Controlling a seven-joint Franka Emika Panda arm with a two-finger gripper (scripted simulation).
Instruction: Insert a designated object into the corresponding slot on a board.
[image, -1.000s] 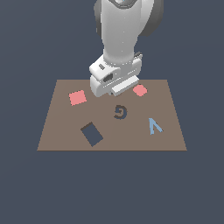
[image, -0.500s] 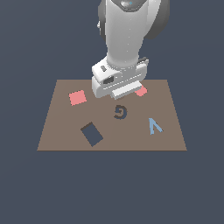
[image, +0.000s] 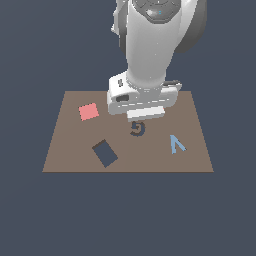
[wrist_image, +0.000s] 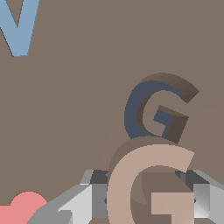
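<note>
In the wrist view my gripper (wrist_image: 144, 197) is shut on the designated object (wrist_image: 131, 183), a tan G-shaped piece, with a grey finger (wrist_image: 83, 201) on either side of it. The piece hangs just beside and above the slot (wrist_image: 153, 109), a dark G-shaped recess in the brown board (wrist_image: 78, 109). In the exterior view the gripper (image: 145, 118) hovers over the board (image: 65, 150) right behind the slot (image: 138, 129), partly covering it. The held piece is hidden there by the hand.
A pink square (image: 89, 111) lies at the back on the exterior view's left. A dark blue rectangular recess (image: 105, 153) is at the front left. A light blue V (image: 176, 144) lies right of the slot and shows in the wrist view (wrist_image: 19, 26). A pink piece (wrist_image: 19, 208) shows at the wrist picture's edge.
The arm has moved forward and a little to the exterior view's right, over the G slot. The rounded pink piece at the back right is now hidden behind the hand.
</note>
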